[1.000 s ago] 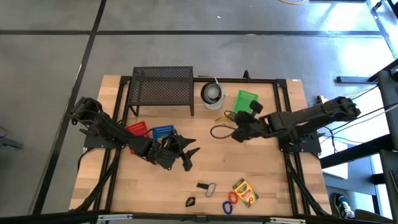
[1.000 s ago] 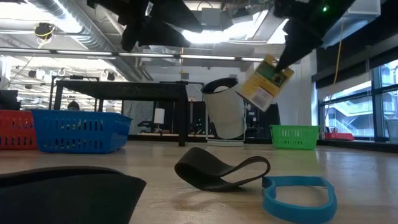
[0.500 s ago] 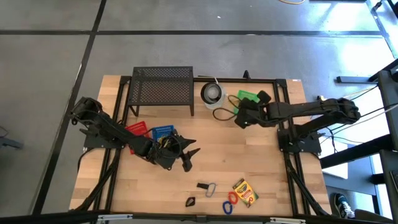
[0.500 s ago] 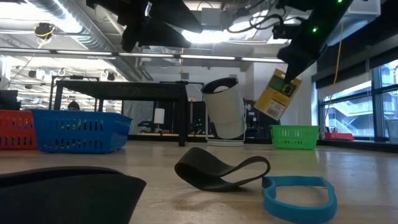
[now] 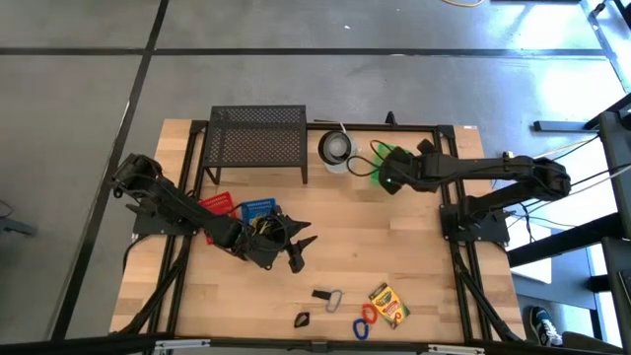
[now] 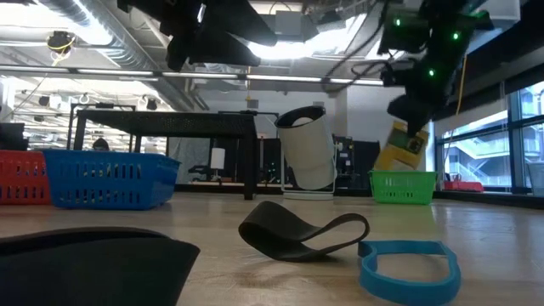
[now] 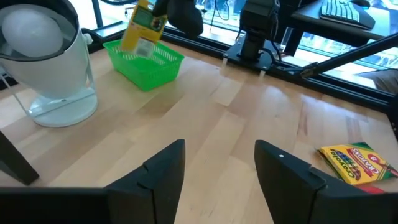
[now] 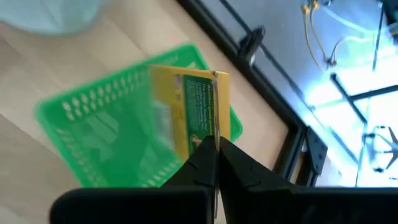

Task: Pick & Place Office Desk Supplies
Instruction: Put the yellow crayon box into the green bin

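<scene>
Our right gripper (image 8: 214,149), pinched on a flat yellow package (image 8: 189,106), hangs it over the green basket (image 8: 93,130) at two o'clock for dropping; our left gripper (image 7: 217,165) waits spread wide at mid-table.

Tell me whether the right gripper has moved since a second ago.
Yes. In the high view the right gripper, shut on a flat yellow package, has swung toward the table's back edge and now hangs over the green basket, farther from the white cup.

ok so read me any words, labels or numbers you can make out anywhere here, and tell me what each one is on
None can be read for certain.
Crayon box on the table: colourful lettering on its face, too blurred and angled to read.
Flat yellow package held in the right hand over the green basket: a green label panel, print too blurred.
</scene>
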`<action>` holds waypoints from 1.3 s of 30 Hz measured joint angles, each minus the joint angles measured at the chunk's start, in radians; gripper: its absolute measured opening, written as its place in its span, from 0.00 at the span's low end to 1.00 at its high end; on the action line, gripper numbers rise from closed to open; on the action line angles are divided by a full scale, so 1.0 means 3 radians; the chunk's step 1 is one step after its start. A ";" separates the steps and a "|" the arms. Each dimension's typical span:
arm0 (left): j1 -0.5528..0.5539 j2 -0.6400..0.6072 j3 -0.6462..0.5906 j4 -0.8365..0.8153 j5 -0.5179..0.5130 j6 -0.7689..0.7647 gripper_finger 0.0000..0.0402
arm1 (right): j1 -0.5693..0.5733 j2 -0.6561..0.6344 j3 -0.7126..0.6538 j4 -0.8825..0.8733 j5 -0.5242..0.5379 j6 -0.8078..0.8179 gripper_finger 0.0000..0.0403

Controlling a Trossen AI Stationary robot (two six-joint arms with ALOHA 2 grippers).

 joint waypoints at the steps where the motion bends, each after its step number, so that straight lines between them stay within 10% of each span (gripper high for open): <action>1: 0.0000 0.0000 0.0000 0.0000 0.0000 0.0000 0.47 | -0.0027 0.0000 -0.0040 0.0016 -0.0031 0.0001 0.02; 39: 0.0000 -0.0001 -0.0001 -0.0001 0.0000 -0.0021 0.47 | -0.0837 0.0003 -0.0333 0.0845 -0.0341 -0.0311 0.02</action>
